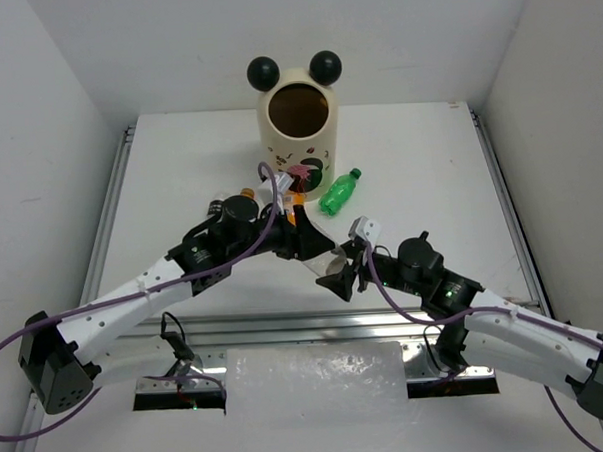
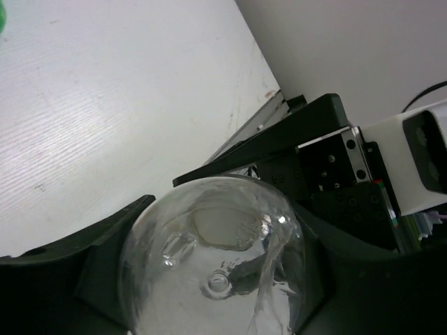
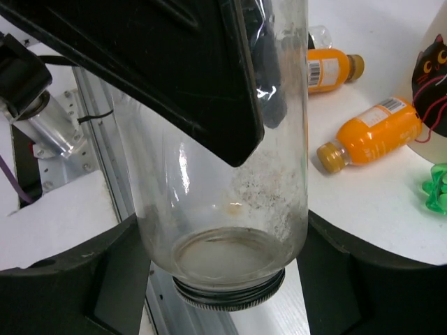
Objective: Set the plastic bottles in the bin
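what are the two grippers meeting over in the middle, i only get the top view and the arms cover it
observer: A clear bottle. The right wrist view shows its threaded neck end between the fingers of the right gripper.
operator: is the left one on it too
observer: Yes. In the left wrist view the left gripper hugs the bottle's round base on both sides.
operator: anything under the arms i'm missing
observer: Two orange bottles lie on their sides near the bin; only the right wrist view shows one of them whole.
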